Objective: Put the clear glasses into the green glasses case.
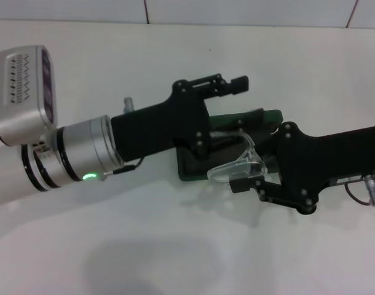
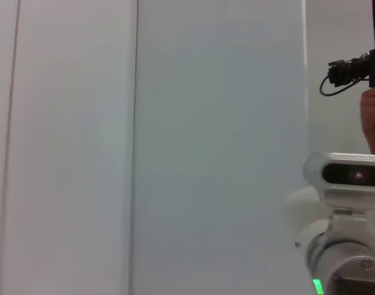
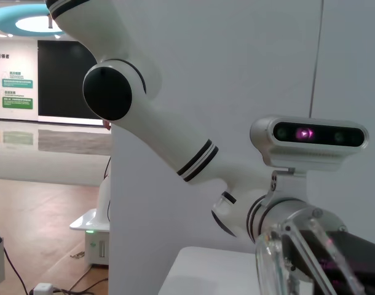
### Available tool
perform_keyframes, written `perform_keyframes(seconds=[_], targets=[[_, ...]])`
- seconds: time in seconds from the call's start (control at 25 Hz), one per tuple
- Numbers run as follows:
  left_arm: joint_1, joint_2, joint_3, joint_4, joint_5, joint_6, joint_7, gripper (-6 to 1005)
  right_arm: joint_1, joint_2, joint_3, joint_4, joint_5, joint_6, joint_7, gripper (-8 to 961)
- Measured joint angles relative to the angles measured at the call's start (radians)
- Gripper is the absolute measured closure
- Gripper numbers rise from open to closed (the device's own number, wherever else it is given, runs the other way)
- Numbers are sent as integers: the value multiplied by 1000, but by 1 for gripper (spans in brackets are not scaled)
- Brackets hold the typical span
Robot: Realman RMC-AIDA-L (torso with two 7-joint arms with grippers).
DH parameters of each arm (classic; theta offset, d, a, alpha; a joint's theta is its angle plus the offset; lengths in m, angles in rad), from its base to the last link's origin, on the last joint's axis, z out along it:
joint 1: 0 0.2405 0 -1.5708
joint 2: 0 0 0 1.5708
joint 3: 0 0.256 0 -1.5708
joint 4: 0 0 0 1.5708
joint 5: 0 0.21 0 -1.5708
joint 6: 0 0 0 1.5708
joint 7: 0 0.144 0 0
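The right gripper (image 1: 248,179) has its jaws closed on the clear glasses (image 1: 236,165), well above the green glasses case (image 1: 268,117). The left gripper (image 1: 227,89) holds its jaws part open by the case. Chinese lettering readable on the far wall.

Head view: looking steeply down onto white table (image 1: 175,258), close above both arms. Left wrist view: facing a blank wall, right arm's camera (image 2: 347,175) at 4 o'clock. Right wrist view: facing left, left arm's camera (image 3: 310,140) at 3 o'clock, near.
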Motion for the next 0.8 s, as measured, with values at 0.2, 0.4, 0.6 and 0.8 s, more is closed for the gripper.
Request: perform_keyframes(seconds=[0.2,0.4,0.6,0.8], targets=[[8,-1,-98,-50,-62,-34,24,424,0,-5,15,-12,0,1,12,831],[32,-1,-317,-121,-101,-90,71,424,18,-2,23,-108,-74,64,133,831],[87,3,-484,-147,-126,-154,95,424,112,6,-2,-248,-309,176,472,831],[146,4,-513,-126,-139,-106,89,424,281,9,-15,-209,-498,188,704,831]])
